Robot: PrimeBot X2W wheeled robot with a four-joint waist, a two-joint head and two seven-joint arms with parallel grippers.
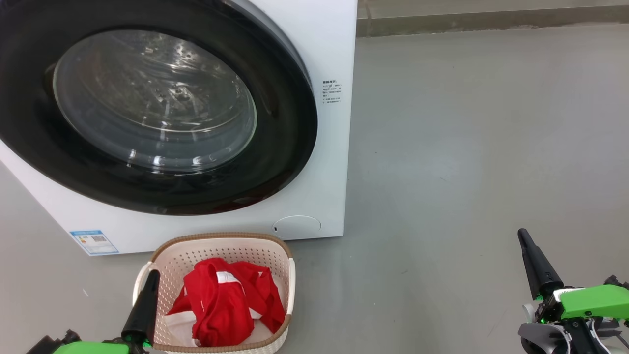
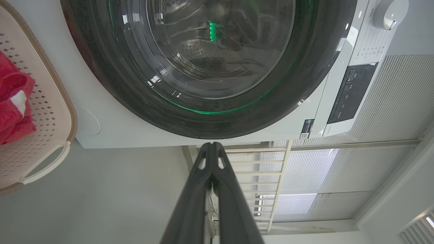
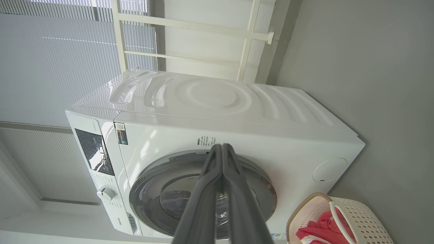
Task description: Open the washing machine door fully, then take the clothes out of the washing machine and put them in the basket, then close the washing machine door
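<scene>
The white washing machine (image 1: 329, 59) (image 3: 210, 112) stands at the upper left of the head view. Its door (image 1: 157, 113) (image 2: 210, 61) (image 3: 159, 200), black-rimmed with a clear glass window, lies flush against the front. The cream basket (image 1: 282, 248) (image 2: 51, 108) (image 3: 366, 213) sits on the floor before the machine and holds the red clothes (image 1: 221, 300) (image 2: 13, 101) (image 3: 322, 228). My left gripper (image 1: 153, 273) (image 2: 212, 145) is shut and empty at the basket's left rim. My right gripper (image 1: 522, 233) (image 3: 222, 146) is shut and empty over bare floor at the lower right.
Grey floor (image 1: 481, 147) spreads to the right of the machine as far as a wall base (image 1: 491, 22). Behind the machine stand white blinds (image 3: 51, 67) and a white frame (image 3: 190, 27). A control panel with a dial (image 3: 105, 194) is on the machine's front.
</scene>
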